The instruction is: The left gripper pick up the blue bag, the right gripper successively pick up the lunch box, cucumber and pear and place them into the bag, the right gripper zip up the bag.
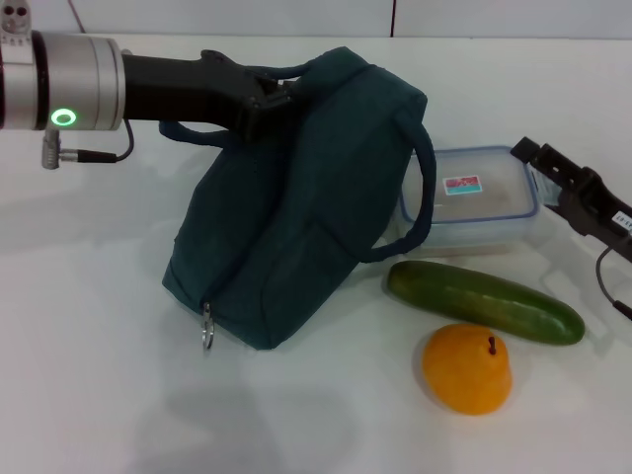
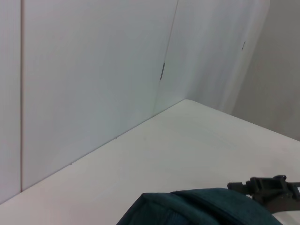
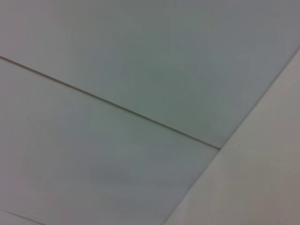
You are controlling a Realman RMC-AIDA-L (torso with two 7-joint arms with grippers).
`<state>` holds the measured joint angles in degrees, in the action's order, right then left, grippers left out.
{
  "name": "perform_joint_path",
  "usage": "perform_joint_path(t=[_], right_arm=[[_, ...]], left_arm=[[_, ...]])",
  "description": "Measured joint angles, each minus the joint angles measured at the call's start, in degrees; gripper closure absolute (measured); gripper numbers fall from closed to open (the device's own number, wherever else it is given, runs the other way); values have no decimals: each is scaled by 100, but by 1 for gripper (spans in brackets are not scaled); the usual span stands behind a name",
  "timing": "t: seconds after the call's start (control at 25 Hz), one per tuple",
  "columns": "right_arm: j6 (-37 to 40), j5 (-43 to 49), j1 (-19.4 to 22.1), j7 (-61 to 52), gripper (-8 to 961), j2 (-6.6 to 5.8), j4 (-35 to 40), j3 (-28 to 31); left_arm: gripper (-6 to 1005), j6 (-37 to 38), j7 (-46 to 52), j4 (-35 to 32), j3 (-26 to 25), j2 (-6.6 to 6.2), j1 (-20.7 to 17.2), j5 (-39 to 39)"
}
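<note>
Left arm: reaches in level from the left edge of the white surface [image 1: 89, 375], silver wrist lit green; the left tool [image 1: 265, 102] is clamped on the top rim of the dark teal-blue fabric bag [image 1: 296, 227], hoisting its top so it tilts, base resting mid-surface.
Right arm: the right tool [image 1: 578, 193], black with a white label, sits at the right edge beside the clear plastic lunch box [image 1: 474, 197]; its jaws are open.
Count: one bag, one lunch box, one long dark green cucumber [image 1: 484, 301], one orange-yellow pear [image 1: 468, 369], the last three right of the bag, the cucumber and pear towards the near edge.
Views: left wrist camera catches the bag top [image 2: 197, 208], wall, white surface and part of a black gripper; right wrist camera shows wall panels alone.
</note>
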<state>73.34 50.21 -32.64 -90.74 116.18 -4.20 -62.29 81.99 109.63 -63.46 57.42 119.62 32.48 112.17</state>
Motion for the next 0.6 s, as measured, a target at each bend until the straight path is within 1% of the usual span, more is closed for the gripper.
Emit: perform_joint_path(t=[0.28, 0.44, 0.6], right_arm=[[-21, -11, 52, -102, 205, -4, 414, 79], [-219, -9, 56, -268, 205, -62, 648, 68], [-472, 15, 53, -391, 205, -85, 736, 44]], left_arm=[[953, 0, -28, -7, -3, 0, -6, -3], [953, -26, -30, -5, 24, -7, -6, 1], [953, -49, -30, -3, 20, -11, -5, 10]])
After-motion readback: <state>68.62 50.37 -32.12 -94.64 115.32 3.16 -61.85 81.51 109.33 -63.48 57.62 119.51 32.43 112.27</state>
